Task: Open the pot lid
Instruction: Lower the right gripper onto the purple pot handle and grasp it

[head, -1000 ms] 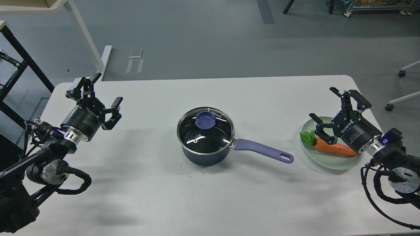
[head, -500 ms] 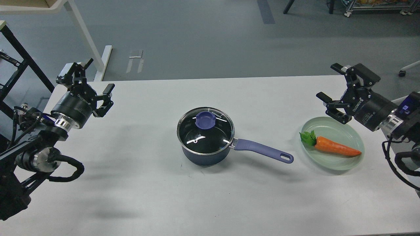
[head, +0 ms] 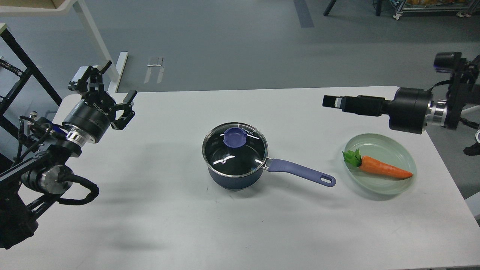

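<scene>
1. Head view showed the right gripper [head: 332,102] side-on at right of frame, its gap impossible to tell; the left gripper [head: 107,88] gaped wide at upper left.
2. Lid [head: 235,148] sat on the pot [head: 232,179] at centre: nothing done.
3. Since earlier, the right gripper had swung from above the plate [head: 407,152] to point at the pot.
</scene>
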Motion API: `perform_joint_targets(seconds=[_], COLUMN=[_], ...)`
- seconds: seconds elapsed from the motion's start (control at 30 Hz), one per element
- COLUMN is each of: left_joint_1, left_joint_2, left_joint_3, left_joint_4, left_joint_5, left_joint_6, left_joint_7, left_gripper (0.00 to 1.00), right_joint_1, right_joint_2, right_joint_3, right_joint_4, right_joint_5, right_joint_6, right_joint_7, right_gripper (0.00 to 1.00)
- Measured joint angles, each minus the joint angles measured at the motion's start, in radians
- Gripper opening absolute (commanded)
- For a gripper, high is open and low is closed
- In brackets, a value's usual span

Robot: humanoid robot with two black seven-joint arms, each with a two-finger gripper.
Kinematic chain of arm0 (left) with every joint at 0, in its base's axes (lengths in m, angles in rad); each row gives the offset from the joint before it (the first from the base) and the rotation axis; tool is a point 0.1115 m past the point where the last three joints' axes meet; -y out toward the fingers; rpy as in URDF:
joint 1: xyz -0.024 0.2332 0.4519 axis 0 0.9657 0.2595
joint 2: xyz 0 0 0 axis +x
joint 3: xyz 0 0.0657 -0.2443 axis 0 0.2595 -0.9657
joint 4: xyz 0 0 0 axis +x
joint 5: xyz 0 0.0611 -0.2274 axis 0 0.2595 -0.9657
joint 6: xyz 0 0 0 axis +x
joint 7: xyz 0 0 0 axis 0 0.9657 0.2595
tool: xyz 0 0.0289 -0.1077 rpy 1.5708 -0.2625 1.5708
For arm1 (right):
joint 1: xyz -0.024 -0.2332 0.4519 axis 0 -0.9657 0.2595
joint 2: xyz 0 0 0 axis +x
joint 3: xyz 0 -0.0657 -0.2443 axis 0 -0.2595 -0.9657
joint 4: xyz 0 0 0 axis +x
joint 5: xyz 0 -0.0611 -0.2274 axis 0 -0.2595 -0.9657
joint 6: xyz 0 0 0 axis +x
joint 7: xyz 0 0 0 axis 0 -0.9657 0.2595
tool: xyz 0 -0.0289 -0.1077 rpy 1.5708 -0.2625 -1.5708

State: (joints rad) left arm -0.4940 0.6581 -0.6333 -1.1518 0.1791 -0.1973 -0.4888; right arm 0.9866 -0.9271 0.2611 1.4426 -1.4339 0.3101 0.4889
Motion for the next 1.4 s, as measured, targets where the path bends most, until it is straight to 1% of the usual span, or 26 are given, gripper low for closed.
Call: perform_joint_targets(seconds=[0.1,0.2,0.4,0.6,0.77,0.8,0.87,0.9,1.03,1.13,1.23,1.4], left_joint_1=[0.0,0.0,0.001,0.002,0.002,0.002,0.002,0.002,0.002,0.001,-0.006,-0.016], left_joint_2=[0.0,0.0,0.001,-0.004,-0.002,-0.001,-0.001,-0.003,-0.01,-0.011,-0.011,-0.011], left_joint_3=[0.001,0.001,0.001,0.002,0.002,0.002,0.002,0.002,0.002,0.002,0.001,0.001], left_joint_4=[-0.002,-0.008,-0.026,-0.028,-0.034,-0.034,-0.035,-0.035,-0.036,-0.036,-0.036,-0.036], left_joint_5=[0.0,0.0,0.0,0.0,0.0,0.0,0.0,0.0,0.01,0.031,0.038,0.039], left_joint_6=[0.001,0.0,0.005,0.008,0.009,0.009,0.01,0.01,0.011,0.01,0.009,0.009], left_joint_7=[0.0,0.0,0.0,0.0,0.0,0.0,0.0,0.0,0.0,0.0,0.0,0.0], left_gripper=[0.99,0.99,0.99,0.99,0.99,0.99,0.99,0.99,0.99,0.99,0.99,0.99], right_joint_1=[0.053,0.084,0.092,0.093,0.095,0.096,0.101,0.104,0.11,0.111,0.111,0.111], right_joint_2=[0.049,0.097,0.16,0.232,0.264,0.265,0.266,0.266,0.256,0.243,0.237,0.233], right_joint_3=[-0.144,-0.24,-0.284,-0.333,-0.353,-0.354,-0.355,-0.356,-0.357,-0.358,-0.361,-0.376], right_joint_4=[0.005,-0.006,-0.024,-0.098,-0.117,-0.119,-0.121,-0.122,-0.122,-0.121,-0.12,-0.12], right_joint_5=[-0.127,-0.215,-0.295,-0.361,-0.373,-0.374,-0.375,-0.378,-0.403,-0.412,-0.418,-0.428], right_joint_6=[-0.061,-0.091,-0.097,-0.1,-0.101,-0.101,-0.102,-0.102,-0.102,-0.102,-0.102,-0.103], right_joint_7=[0.0,0.0,0.0,0.0,0.0,0.0,0.0,0.0,0.0,0.0,0.0,0.0], right_gripper=[1.0,1.0,1.0,0.98,0.9,0.85,0.71,0.69,0.66,0.59,0.58,0.5])
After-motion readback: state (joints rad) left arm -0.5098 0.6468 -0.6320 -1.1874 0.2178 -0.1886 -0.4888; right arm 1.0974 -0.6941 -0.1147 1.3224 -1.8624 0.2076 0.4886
